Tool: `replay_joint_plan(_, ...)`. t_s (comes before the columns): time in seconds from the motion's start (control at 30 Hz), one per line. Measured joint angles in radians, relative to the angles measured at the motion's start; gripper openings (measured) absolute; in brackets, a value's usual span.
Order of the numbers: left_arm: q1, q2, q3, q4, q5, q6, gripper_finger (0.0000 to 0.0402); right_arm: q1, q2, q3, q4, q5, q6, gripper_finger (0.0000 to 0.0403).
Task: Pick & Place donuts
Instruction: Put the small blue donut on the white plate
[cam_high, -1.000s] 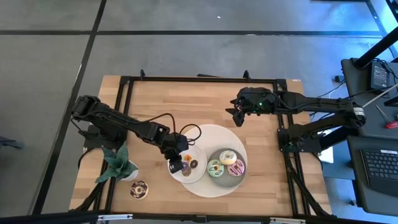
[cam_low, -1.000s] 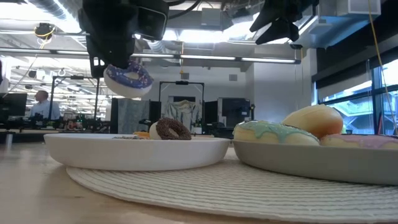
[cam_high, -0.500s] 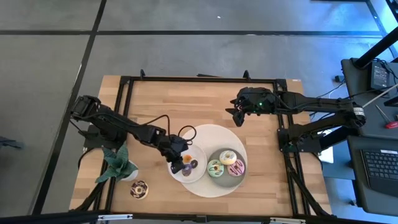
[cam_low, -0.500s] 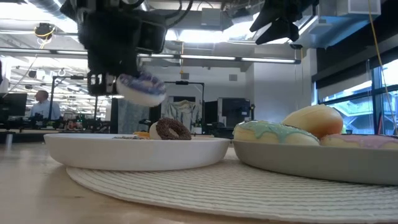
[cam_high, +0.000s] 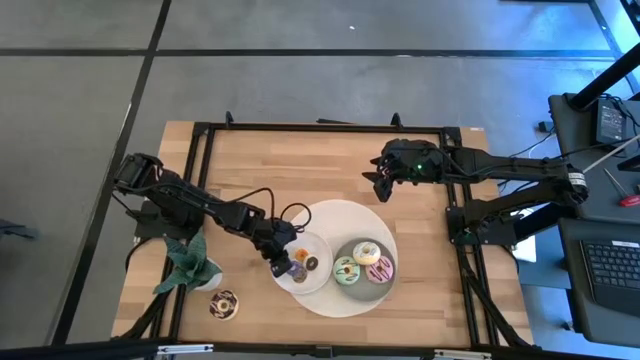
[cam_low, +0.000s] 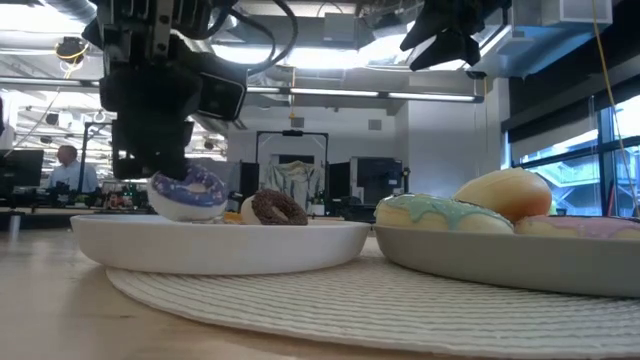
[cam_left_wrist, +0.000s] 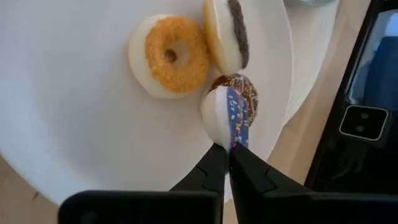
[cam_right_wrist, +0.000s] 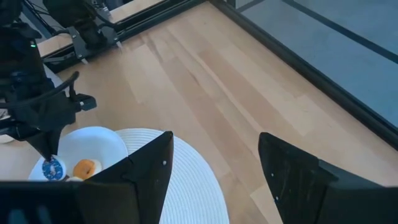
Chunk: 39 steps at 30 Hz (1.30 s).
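Note:
My left gripper (cam_left_wrist: 228, 148) is shut on a purple-iced mini donut (cam_left_wrist: 227, 115) over the small white plate (cam_high: 318, 245), low down at its rim (cam_low: 220, 235) in the low view. An orange mini (cam_left_wrist: 171, 56), a brown-iced one (cam_left_wrist: 227, 34) and a brown sprinkled mini (cam_left_wrist: 244, 87) lie on that plate. The green (cam_high: 346, 269), white (cam_high: 366, 252) and pink (cam_high: 381, 269) donuts sit on the grey plate (cam_high: 364, 286). The striped chocolate donut (cam_high: 223, 304) lies on the table. My right gripper (cam_right_wrist: 214, 137) hangs open above bare wood beyond the mat. My left gripper pinches the purple mini donut by its rim (cam_left_wrist: 229, 140) between the two fingertips, coming from above and pointing down. The donut stands on edge below the fingers. Its lower edge (cam_low: 185, 212) is behind the plate's rim, so I cannot tell whether it rests on the plate.
Both plates stand on a round white woven mat (cam_high: 345, 215). A green leafy plant (cam_high: 188, 262) stands near the table's left edge, beside my left arm. A black frame (cam_high: 320, 127) runs around the wooden table top. A person (cam_low: 65, 165) shows far off in the room.
My left gripper has come down toward the small white plate, staying shut. The purple mini donut has dropped with it from well above the plate to the level of its rim.

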Motion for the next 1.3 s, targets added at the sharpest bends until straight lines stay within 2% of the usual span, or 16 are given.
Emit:
replay_joint_plan(0.17,0.0,0.0,0.0,0.001,-0.039,-0.008,0.0011,0.0,0.0,0.0,0.0,0.0,0.0,0.0237)
replay_joint_plan(0.47,-0.001,0.0,0.0,0.004,-0.035,-0.045,0.0031,0.0,0.0,0.0,0.0,0.0,-0.001,0.0237)
replay_joint_plan(0.9,0.003,0.0,0.0,-0.024,-0.039,-0.08,0.0036,0.0,0.0,0.0,-0.001,0.0,-0.001,0.0237)
replay_joint_plan(1.3,0.003,0.0,0.0,-0.05,-0.041,-0.098,0.0079,0.0,-0.001,0.0,-0.002,-0.001,-0.001,0.0237)
